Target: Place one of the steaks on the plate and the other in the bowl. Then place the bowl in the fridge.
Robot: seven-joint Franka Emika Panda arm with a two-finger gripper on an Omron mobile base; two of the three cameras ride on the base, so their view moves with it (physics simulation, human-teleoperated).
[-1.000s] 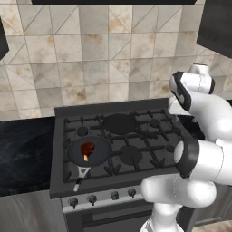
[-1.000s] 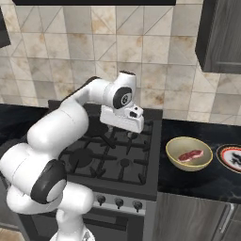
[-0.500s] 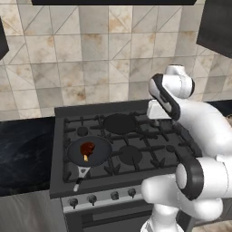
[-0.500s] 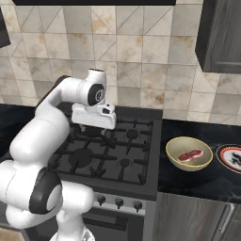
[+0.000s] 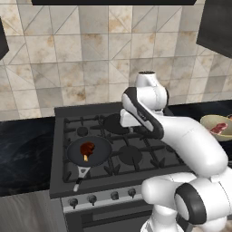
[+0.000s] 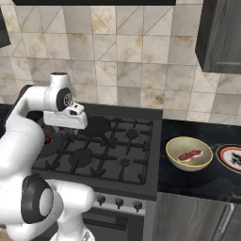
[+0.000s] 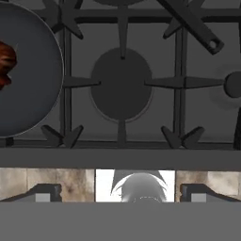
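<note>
Simulated kitchen, arm over the stove [image 5: 122, 149]. The pinkish-red steak [image 6: 189, 155] lies inside the tan-yellow bowl [image 6: 176, 159], which stands on the dark desk [image 6: 197, 181] right of the stove; the plate [image 6: 225, 153] sits just beside the bowl at the frame edge, and what shows of it is bare. The dark reddish-brown steak [image 5: 87, 149] rests in a black frying pan [image 5: 100, 156] on the front-left burner, handle pointing toward the stove's front edge. The gripper [image 7: 120, 192] hangs above the stove's middle, looking down on a bare burner [image 7: 121, 84], with the pan and its steak [image 7: 5, 63] at the left edge of the hand view. The fingers [image 7: 44, 192] are spread wide and hold nothing. The fridge lies outside these views.

Step in hand, as judged: one steak is placed in the bowl, and the arm is reaching for the second, which is due on the plate. The next move calls for carrying the hand sideways until the pan's steak lies between the fingers, lowering into the pan clear of its rim, and closing on the thin meat without pressing on the pan floor
</note>
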